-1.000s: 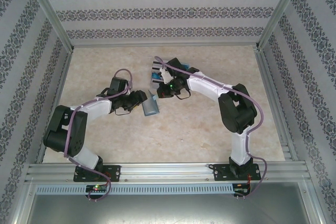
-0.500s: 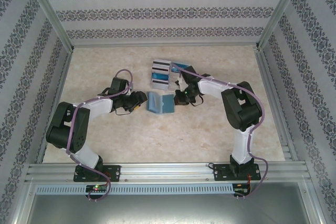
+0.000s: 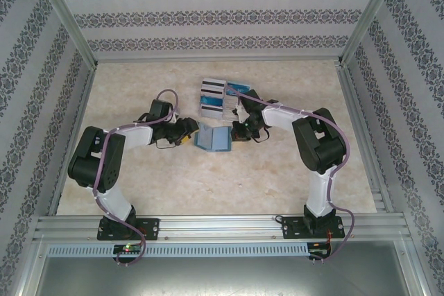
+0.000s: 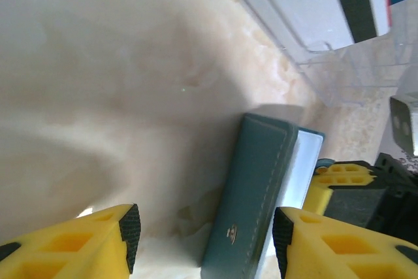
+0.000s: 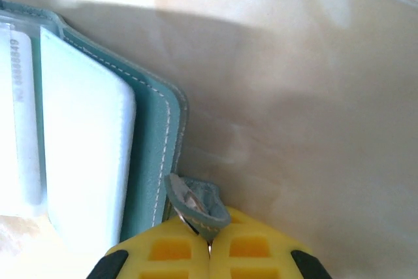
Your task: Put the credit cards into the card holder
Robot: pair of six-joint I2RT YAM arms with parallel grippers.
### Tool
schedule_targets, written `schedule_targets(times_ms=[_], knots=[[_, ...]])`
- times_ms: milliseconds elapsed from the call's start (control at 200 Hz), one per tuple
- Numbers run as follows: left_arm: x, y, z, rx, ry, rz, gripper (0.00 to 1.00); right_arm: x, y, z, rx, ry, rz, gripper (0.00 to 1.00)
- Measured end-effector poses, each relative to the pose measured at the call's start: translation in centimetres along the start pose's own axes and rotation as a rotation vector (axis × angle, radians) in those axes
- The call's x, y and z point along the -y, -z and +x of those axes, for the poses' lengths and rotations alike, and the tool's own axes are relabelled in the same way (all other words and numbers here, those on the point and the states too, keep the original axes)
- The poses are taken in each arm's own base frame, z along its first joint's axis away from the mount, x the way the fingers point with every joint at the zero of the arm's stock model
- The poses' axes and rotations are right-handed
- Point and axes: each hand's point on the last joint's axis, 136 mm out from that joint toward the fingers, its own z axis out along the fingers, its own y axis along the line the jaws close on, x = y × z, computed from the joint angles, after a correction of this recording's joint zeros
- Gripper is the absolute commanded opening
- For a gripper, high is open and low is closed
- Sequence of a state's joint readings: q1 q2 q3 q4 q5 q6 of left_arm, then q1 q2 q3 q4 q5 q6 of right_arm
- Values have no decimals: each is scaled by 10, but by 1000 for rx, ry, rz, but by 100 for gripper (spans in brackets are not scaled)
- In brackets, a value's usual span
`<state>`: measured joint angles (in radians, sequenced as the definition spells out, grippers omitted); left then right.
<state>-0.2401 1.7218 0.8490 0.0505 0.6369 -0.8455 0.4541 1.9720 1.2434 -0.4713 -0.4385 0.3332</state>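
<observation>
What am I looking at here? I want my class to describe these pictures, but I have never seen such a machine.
Two robot arms are bolted to a table's near edge. One picture looks down from above; the others come from a camera on each wrist. On the marble-patterned table lie an open teal card holder and, beyond it, credit cards. The right gripper is shut on the holder's small tab. The left gripper stands open at the holder's other side, holding nothing.

Bright, soft shadows (wrist close-ups blurry)
</observation>
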Motion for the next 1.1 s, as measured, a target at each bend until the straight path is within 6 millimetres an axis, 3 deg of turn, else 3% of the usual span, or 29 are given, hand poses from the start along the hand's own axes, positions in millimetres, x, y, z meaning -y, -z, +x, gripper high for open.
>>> schedule_targets(times_ms=[185, 320, 400, 535, 645, 874, 1099], knots=[[3, -3, 0, -8, -1, 19, 57, 0, 0, 0, 0, 0, 0, 1], [-1, -8, 1, -20, 8, 20, 55, 0, 0, 0, 0, 0, 1, 13], [-3, -10, 2, -29, 11, 19, 52, 1, 1, 1, -5, 2, 5, 32], [-8, -13, 5, -37, 18, 15, 49, -5, 6, 1, -2, 12, -7, 40], [-10, -14, 6, -42, 22, 15, 49, -5, 22, -3, 23, 7, -7, 41], [-9, -13, 7, -42, 20, 18, 52, -6, 74, -19, 119, -4, -17, 41], [-4, -6, 6, -48, 4, 1, 52, -38, 113, -46, 205, 52, -67, 41]])
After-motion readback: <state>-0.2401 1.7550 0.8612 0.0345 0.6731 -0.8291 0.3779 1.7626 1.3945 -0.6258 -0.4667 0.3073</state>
